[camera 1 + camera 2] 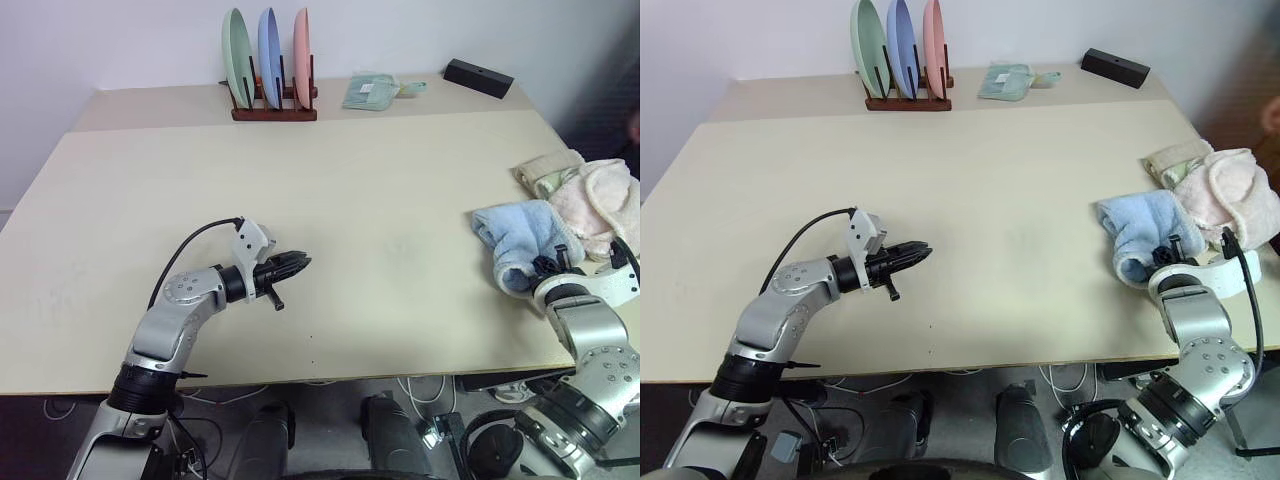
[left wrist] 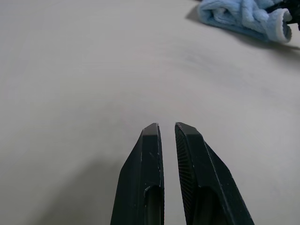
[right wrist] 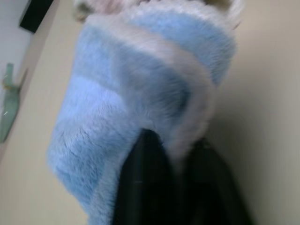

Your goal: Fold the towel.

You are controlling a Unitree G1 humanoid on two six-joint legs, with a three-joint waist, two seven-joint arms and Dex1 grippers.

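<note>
towel [image 1: 520, 240] bunched at bench [image 1: 330, 240] right edge | trim pinched by right claw [image 3: 180, 154], likely for repositioning | left claw [image 2: 168, 140] nearly together, empty, mid-bench

Folded blue towel [image 1: 520, 238] near table's right edge

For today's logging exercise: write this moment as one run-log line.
towel: bunched, table's right edge | right gripper: fingers astride its trim | left gripper: shut, empty, mid-table | fold: not finished
</note>
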